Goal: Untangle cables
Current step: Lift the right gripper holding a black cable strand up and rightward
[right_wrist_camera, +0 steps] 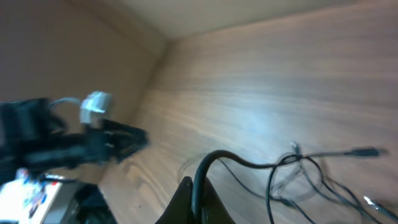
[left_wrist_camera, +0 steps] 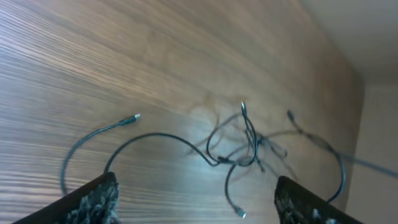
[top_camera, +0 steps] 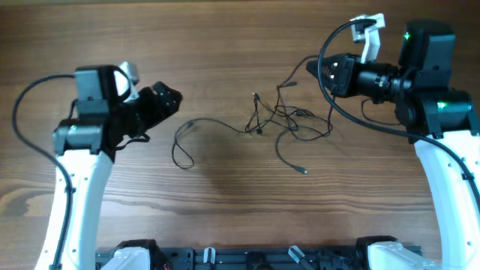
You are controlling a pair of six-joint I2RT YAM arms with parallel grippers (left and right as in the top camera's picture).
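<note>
Wood-grain table (top_camera: 225, 30), plain beige wall (left_wrist_camera: 379, 124) behind

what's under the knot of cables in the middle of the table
Only bare wooden table shows under the cables, through the gaps between the loops. Where strands cross in the knot, the lower ones are partly covered, so their order cannot be told.

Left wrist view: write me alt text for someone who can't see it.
A knotted clump of thin black cables lies on a wood-grain table, one loose end curving left to a silvery plug. The left pincer is open, its two dark fingers framing the bottom corners, gripping nothing.
</note>
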